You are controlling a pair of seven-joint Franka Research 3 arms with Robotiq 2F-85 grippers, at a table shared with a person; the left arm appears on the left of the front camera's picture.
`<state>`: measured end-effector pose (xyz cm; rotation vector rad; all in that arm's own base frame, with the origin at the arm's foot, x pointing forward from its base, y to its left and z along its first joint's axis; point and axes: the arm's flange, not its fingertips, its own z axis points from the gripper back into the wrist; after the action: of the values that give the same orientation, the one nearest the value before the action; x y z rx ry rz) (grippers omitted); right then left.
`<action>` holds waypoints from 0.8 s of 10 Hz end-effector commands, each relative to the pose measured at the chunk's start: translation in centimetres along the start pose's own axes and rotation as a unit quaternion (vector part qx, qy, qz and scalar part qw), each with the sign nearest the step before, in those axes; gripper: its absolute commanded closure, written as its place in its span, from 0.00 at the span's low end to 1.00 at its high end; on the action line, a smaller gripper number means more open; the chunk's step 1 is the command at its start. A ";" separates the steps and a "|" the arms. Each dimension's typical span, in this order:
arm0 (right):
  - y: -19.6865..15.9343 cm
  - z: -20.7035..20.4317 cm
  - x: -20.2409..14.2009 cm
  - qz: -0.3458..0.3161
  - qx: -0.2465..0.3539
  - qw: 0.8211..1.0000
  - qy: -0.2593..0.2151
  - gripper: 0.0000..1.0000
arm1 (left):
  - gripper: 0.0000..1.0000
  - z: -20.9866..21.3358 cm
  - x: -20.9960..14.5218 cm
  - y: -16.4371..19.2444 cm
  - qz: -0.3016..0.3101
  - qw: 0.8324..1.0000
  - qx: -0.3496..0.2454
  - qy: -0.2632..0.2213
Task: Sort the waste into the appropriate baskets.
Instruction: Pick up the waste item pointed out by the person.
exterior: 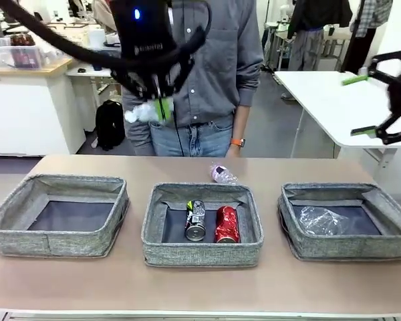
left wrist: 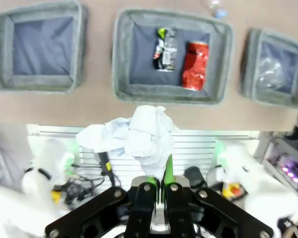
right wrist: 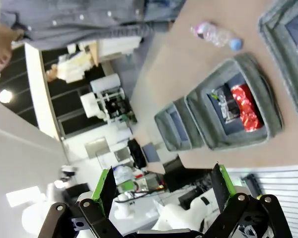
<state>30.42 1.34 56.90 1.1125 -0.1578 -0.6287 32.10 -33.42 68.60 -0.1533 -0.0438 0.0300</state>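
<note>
My left gripper (exterior: 162,107) hangs high above the table, shut on a crumpled white paper wad (exterior: 142,114); in the left wrist view the paper wad (left wrist: 134,136) bulges above the closed fingertips (left wrist: 161,181). Three grey fabric baskets stand in a row: the left basket (exterior: 57,234) holds nothing, the middle basket (exterior: 202,254) holds a dark printed can (exterior: 196,220) and a red can (exterior: 226,224), the right basket (exterior: 347,251) holds a crumpled clear plastic bag. A pink-labelled bottle (exterior: 223,175) lies on the table behind the middle basket. My right gripper (exterior: 367,105) stands open, high at the right.
A person in a grey shirt (exterior: 214,60) stands at the far side of the table, one hand (exterior: 235,148) with an orange wristband near the table edge. A white table (exterior: 327,100) is behind at the right.
</note>
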 end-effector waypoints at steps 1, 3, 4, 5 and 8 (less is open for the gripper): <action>0.4 -1.4 -1.2 0.010 -0.007 0.999 0.030 0.00 | 1.00 4.5 1.2 -1.4 -0.019 1.000 -0.007 -0.008; 0.4 -1.4 -1.2 0.010 -0.007 0.999 0.030 0.00 | 1.00 2.4 -0.2 -0.9 -0.011 1.000 -0.007 -0.006; 0.4 -1.4 -1.2 0.010 -0.007 0.999 0.030 0.00 | 1.00 2.4 -0.2 -0.9 -0.011 1.000 -0.007 -0.006; 0.4 -1.4 -1.2 0.010 -0.007 0.999 0.030 0.00 | 1.00 2.4 -0.2 -0.9 -0.011 1.000 -0.007 -0.006; 0.4 -1.4 -1.2 0.010 -0.007 0.999 0.030 0.00 | 1.00 3.2 0.7 -1.7 -0.041 0.997 -0.065 0.013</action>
<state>30.22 3.29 56.72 1.1015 -0.1134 -0.5769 32.51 -34.51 71.65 -0.1994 -0.0349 -0.0149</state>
